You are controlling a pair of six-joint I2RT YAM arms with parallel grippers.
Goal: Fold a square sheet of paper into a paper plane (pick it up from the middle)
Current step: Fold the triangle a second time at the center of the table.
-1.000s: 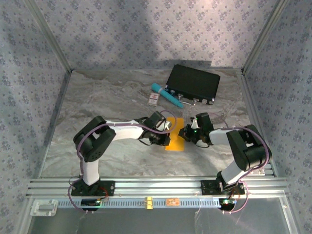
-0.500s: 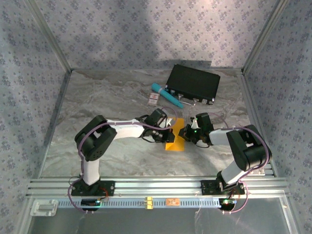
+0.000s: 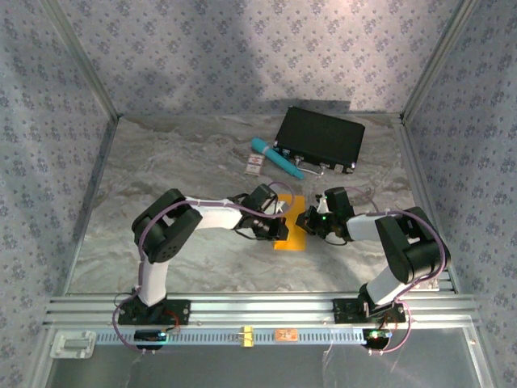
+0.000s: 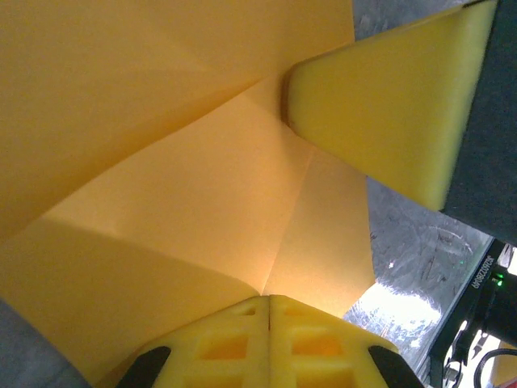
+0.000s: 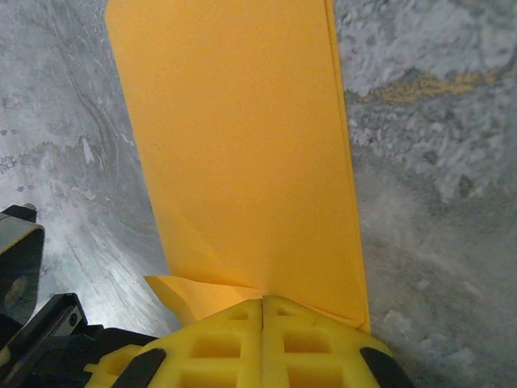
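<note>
Left gripper (image 3: 279, 223): clenched, pads pressed together on the square sheet of paper (image 3: 291, 229); in its wrist view the creases run straight into the seam between the pads.
Right gripper (image 3: 305, 222): clenched, pads meeting at the sheet's near edge; whether that edge is nipped I cannot tell.
Sheet: between the two grippers, orange-yellow, tented in front of the left gripper (image 4: 268, 305), mostly flat on the table (image 5: 428, 186) ahead of the right gripper (image 5: 263, 304).
Right gripper's pads (image 4: 388, 105): touching the sheet's far side, opposite the left gripper.
</note>
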